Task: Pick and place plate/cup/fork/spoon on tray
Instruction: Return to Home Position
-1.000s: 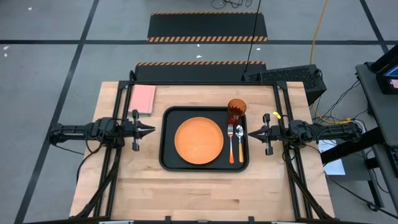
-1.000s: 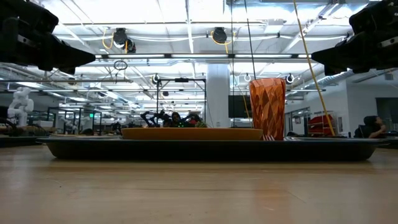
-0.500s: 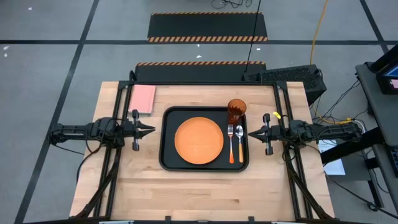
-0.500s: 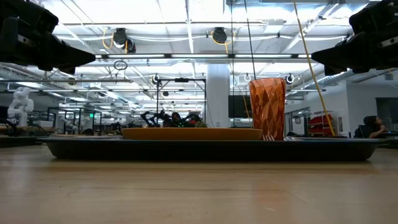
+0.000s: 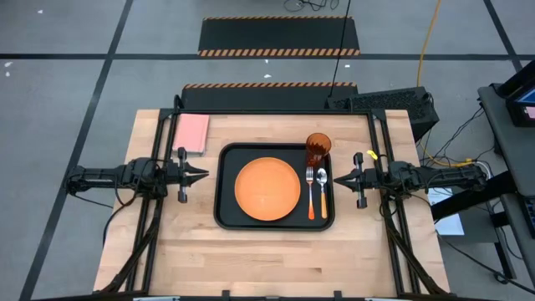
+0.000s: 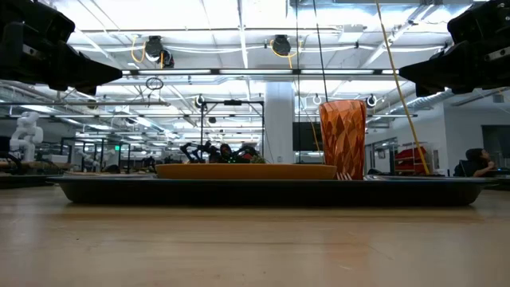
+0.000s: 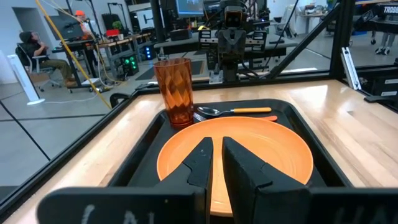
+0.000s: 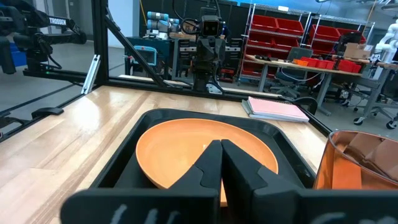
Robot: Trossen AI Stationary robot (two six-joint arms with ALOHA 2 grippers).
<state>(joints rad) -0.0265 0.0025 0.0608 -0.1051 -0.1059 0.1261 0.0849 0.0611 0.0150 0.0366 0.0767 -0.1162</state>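
All four pieces of tableware already lay on the black tray (image 5: 226,213), so the task looked finished. The orange plate (image 5: 267,189) sat flat in the tray's middle. The orange tumbler (image 5: 318,150) stood upright in the tray's far corner on the right arm's side, and the fork (image 5: 310,192) and spoon (image 5: 323,189) lay side by side between the plate and that edge of the tray, handles pointing toward the near rim.

The left gripper (image 5: 203,176) hung just outside the tray's left edge, fingers drawn almost together with a thin gap between them and nothing held. The right gripper (image 5: 338,177) hung just outside the tray's right edge, fingers fully closed and empty.

As a judgement on handling: the plate looked light, stiff and smooth, best pinched at its shallow rim. The tumbler seemed light and easy to tip, its faceted wall offering some purchase; a grip across the body near the top would suit. The fork and spoon looked thin, rigid and slippery, lying flat; the coloured handles would be the place to take them, near mid-length.
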